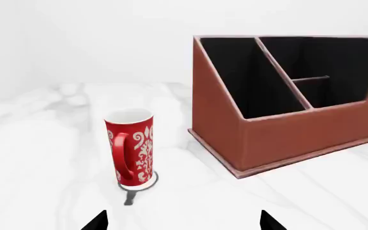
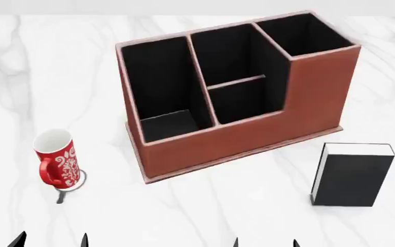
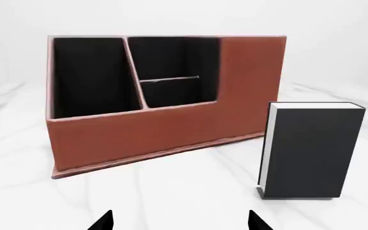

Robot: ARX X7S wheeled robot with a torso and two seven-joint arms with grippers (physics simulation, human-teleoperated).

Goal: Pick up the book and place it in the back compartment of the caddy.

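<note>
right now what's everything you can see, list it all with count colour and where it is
book: 1, black cover with white page edges, standing upright on the table, right of the caddy and nearer the robot
caddy: 1, reddish-brown with black lining, four pockets, centre of the table
mug: 1, red with white pattern, upright, left of the caddy
table: 1, white marble, under everything
left gripper: 1, black fingertips, open, low in the head view, holding nothing
right gripper: 1, black fingertips, open, short of the book

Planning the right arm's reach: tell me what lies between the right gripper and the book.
Nothing: only bare marble table separates the right gripper from the book, as the right wrist view shows.
</note>
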